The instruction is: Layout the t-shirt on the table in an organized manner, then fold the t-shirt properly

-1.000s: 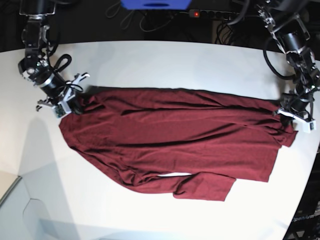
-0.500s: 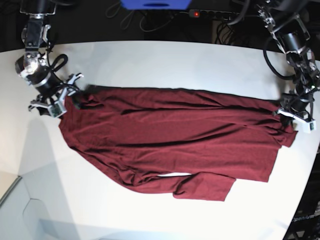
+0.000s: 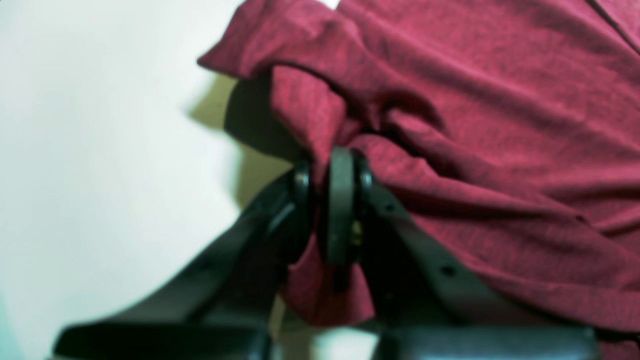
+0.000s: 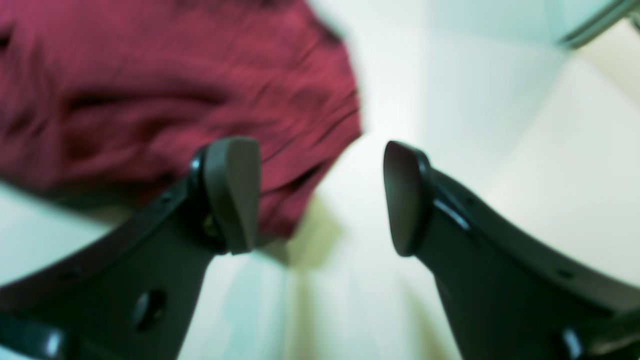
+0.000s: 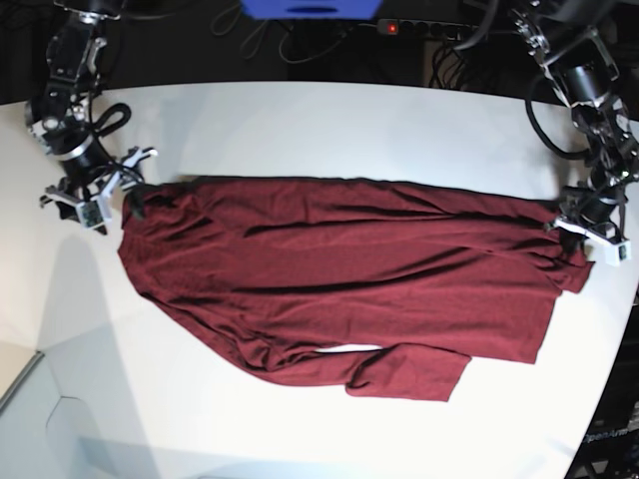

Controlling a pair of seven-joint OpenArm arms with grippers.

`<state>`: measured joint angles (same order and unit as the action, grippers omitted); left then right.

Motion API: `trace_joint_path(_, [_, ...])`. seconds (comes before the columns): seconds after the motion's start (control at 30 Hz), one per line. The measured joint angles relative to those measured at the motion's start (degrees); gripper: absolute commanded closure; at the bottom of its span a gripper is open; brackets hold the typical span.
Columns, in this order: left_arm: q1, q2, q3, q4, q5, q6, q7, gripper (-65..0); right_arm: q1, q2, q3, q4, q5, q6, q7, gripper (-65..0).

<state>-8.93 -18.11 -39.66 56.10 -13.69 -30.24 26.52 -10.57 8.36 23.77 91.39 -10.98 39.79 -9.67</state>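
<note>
Looking over the white surface (image 5: 319, 115) first, I see it fills nearly all of the base view, with a dark background of cables at the near right corner. Spread across its middle lies the t-shirt (image 5: 339, 269), dark maroon, stretched lengthwise from one side to the other, wrinkled, with long creases running along it. Its near edge sags into a folded flap toward the front, where a sliver of white shows through.

My left tool (image 5: 589, 228), at that view's right, sits at the shirt's end. From its wrist camera I see the left tool (image 3: 330, 200) with its dark pads pressed nearly together, a bunched fold of the t-shirt (image 3: 490, 130) pinched between them and a small tail of cloth hanging below the pads. Bare surface (image 3: 100, 150) lies beside it.

My right tool (image 5: 100, 195), at the base view's left, stands just off the shirt's other end, above the surface. Its wrist camera shows the right tool (image 4: 322, 197) with jaws spread wide and nothing between them. The t-shirt (image 4: 150, 90) edge lies beyond one finger, blurred, and the pale surface (image 4: 500, 125) fills what remains.
</note>
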Motion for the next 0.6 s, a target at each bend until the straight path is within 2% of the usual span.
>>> trace_joint_path(0.13, [0.0, 0.0, 0.0, 0.0, 0.0, 0.0, 0.0, -0.2, -0.8, 0.0, 0.1, 2.3, 0.1, 0.4, 0.5, -38.9])
trace_joint_path(0.27, [0.0, 0.0, 0.0, 0.0, 0.0, 0.0, 0.0, -0.2, -1.6, -2.0, 0.0, 3.7, 0.2, 0.4, 0.2, -39.1])
trace_joint_path(0.47, [0.0, 0.0, 0.0, 0.0, 0.0, 0.0, 0.0, -0.2, -0.9, -3.0, -5.9, 3.0, 0.3, 0.4, 0.7, -39.2])
trace_joint_path(0.6, [0.1, -0.3, 0.0, 0.0, 0.0, 0.0, 0.0, -0.2, 0.0, -3.2, -8.9, -1.7, 0.2, 0.6, 0.4, -39.0])
